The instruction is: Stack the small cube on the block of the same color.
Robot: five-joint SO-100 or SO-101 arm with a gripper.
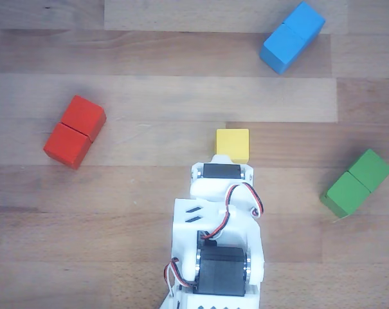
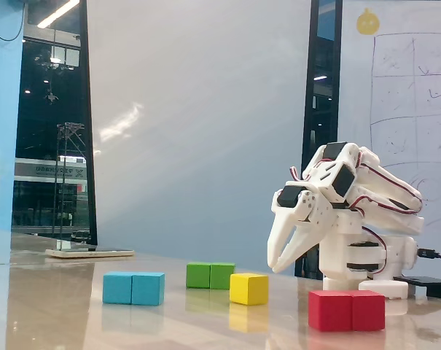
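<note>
In the other view the arm hides its gripper [image 2: 278,267], which hangs closed at 5 o'clock from the small cube [image 1: 233,144].

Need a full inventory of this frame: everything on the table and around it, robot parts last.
small cube: 1, yellow, mid-table just ahead of the arm in the other view; apart from all blocks.
red block: 1, red, two cubes long, left in the other view.
blue block: 1, blue, two cubes long, top right in the other view.
green block: 1, green, two cubes long, right edge in the other view.
table: 1, light wood planks.
whiteboard: 1, white with faint drawn lines, behind the arm in the fixed view.
flat board: 1, pale, far left on the table.
arm: 1, white with black servos, folded back over its base.
gripper: 1, white, fingers closed, empty, above the table.
</note>
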